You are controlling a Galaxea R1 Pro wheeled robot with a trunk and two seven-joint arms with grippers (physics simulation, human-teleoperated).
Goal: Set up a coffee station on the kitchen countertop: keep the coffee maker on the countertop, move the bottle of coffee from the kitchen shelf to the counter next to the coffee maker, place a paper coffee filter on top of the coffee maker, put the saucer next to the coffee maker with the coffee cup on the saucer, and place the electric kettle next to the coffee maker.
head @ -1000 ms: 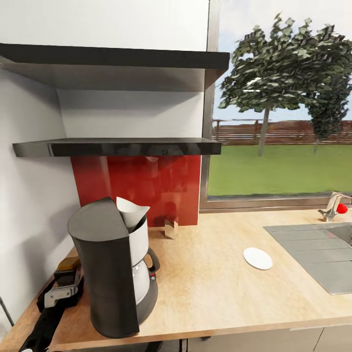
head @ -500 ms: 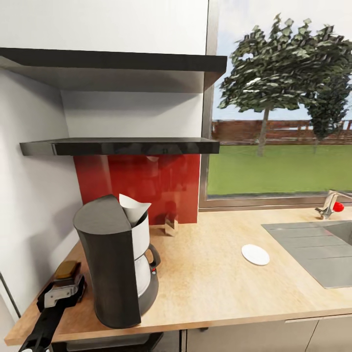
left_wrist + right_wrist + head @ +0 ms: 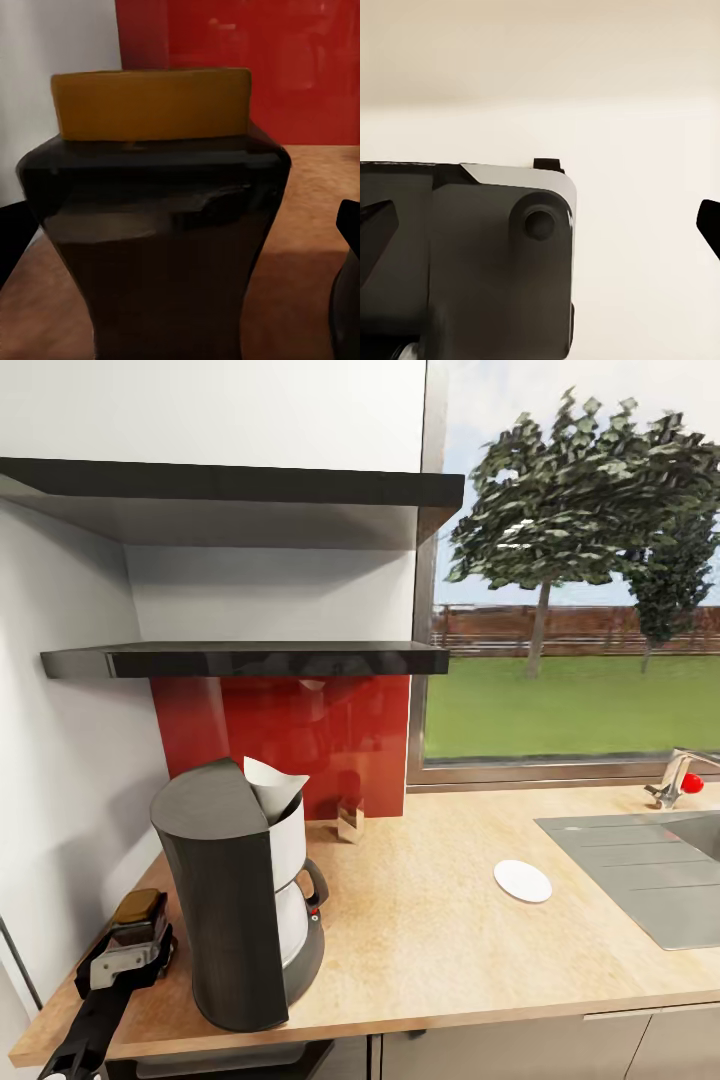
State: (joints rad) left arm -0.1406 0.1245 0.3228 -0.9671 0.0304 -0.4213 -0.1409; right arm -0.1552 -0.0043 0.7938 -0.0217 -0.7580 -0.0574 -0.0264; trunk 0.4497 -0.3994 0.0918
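Note:
The dark coffee maker (image 3: pixel 225 900) stands on the wooden countertop (image 3: pixel 430 940) at its left end, with a white paper coffee filter (image 3: pixel 268 788) sticking up from its top. Left of it, a dark coffee bottle (image 3: pixel 135 920) with a yellow-brown lid stands upright on the counter. My left gripper (image 3: pixel 128 950) is around the bottle (image 3: pixel 157 225), and its right finger is clearly apart from the glass, so it is open. A white saucer (image 3: pixel 522 881) lies further right. My right gripper (image 3: pixel 540 225) is open in front of a dark robot part.
Two dark shelves (image 3: pixel 250 658) hang above the coffee maker, with a red backsplash (image 3: pixel 300 740) below them. A small shiny object (image 3: pixel 350 820) stands at the backsplash's foot. A sink (image 3: pixel 650 870) and a red-knobbed faucet (image 3: pixel 680 780) are at the right, under a window.
The whole head view shifted between one second and half a second ago, so the camera moved back. Since then nothing has visibly moved; the bottle and left gripper stay beside the coffee maker.

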